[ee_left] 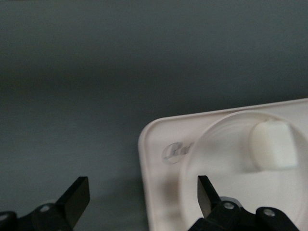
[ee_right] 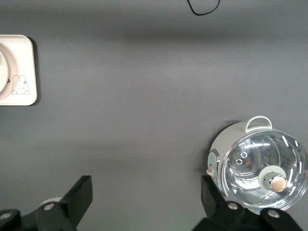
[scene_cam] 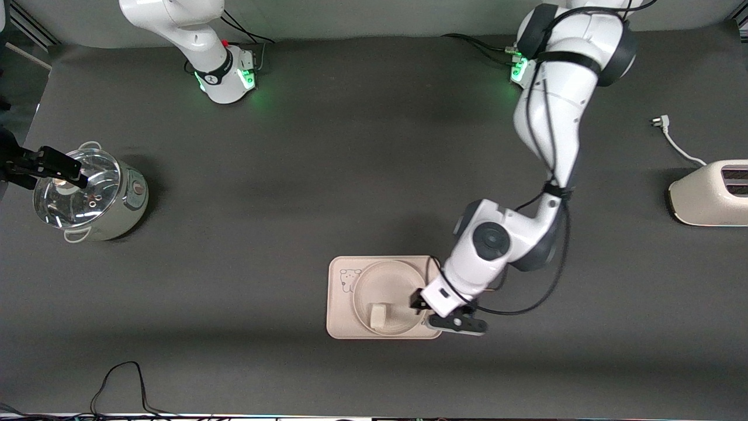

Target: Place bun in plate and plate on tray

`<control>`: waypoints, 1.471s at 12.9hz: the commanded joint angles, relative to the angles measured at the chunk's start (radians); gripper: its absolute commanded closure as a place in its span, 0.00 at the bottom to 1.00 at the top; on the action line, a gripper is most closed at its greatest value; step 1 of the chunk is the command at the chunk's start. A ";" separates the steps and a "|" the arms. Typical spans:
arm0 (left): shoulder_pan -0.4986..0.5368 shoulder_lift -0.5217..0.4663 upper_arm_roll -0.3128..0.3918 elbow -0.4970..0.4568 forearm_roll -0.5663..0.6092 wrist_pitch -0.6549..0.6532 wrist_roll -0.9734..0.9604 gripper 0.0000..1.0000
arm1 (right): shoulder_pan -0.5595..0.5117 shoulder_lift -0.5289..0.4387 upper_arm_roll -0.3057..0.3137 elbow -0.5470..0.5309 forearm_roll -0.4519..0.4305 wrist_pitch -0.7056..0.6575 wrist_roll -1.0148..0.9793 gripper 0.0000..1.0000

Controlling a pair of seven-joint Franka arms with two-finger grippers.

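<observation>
The bun [scene_cam: 377, 316] sits in the plate [scene_cam: 374, 279], low in the plate's bowl as the front view shows it, and the plate rests on the tray [scene_cam: 338, 304], which lies in the lower middle of that frame. The left gripper [scene_cam: 435, 313] is at the tray's edge toward the left arm's end of the table, just beside the plate's rim and a little apart from the bun. In the left wrist view its fingers [ee_left: 74, 199] stand wide apart with nothing between them; one finger is over the plate's rim, the other over bare table. The bun [ee_left: 273, 144] shows at the right of that frame.

The right gripper [scene_cam: 55, 166] waits at the middle left edge of the front view, over a lidded pot [scene_cam: 111, 204]. Its fingers [ee_right: 79, 197] are spread wide and hold nothing. A toaster [scene_cam: 710, 196] stands at the middle right edge.
</observation>
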 commanded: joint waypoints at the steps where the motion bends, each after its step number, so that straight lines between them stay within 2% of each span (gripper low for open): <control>1: 0.133 -0.080 -0.005 -0.017 0.012 -0.161 0.226 0.00 | 0.002 -0.003 -0.004 -0.004 -0.009 0.014 -0.020 0.00; 3: 0.222 -0.204 -0.004 -0.029 0.007 -0.450 0.312 0.00 | 0.002 -0.003 -0.004 -0.004 -0.009 0.014 -0.020 0.00; 4: 0.282 -0.264 -0.007 -0.056 -0.002 -0.536 0.314 0.00 | 0.002 -0.003 -0.004 -0.004 -0.009 0.014 -0.020 0.00; 6: 0.374 -0.435 -0.012 -0.221 -0.007 -0.562 0.329 0.00 | 0.002 -0.003 -0.004 -0.004 -0.009 0.014 -0.022 0.00; 8: 0.419 -0.617 -0.012 -0.407 -0.008 -0.550 0.329 0.00 | 0.002 -0.003 -0.004 -0.004 -0.009 0.014 -0.020 0.00; 10: 0.419 -0.730 -0.009 -0.477 -0.004 -0.592 0.326 0.00 | 0.002 -0.001 -0.004 -0.004 -0.009 0.014 -0.020 0.00; 14: 0.423 -0.768 -0.001 -0.482 0.001 -0.655 0.322 0.00 | 0.005 -0.001 -0.004 -0.004 -0.009 0.014 -0.020 0.00; 17: 0.414 -0.820 -0.004 -0.544 0.001 -0.600 0.309 0.00 | 0.005 0.001 -0.004 -0.006 -0.009 0.014 -0.022 0.00; 19: 0.423 -0.837 -0.001 -0.511 0.001 -0.629 0.315 0.00 | 0.005 0.001 -0.002 -0.006 -0.009 0.017 -0.022 0.00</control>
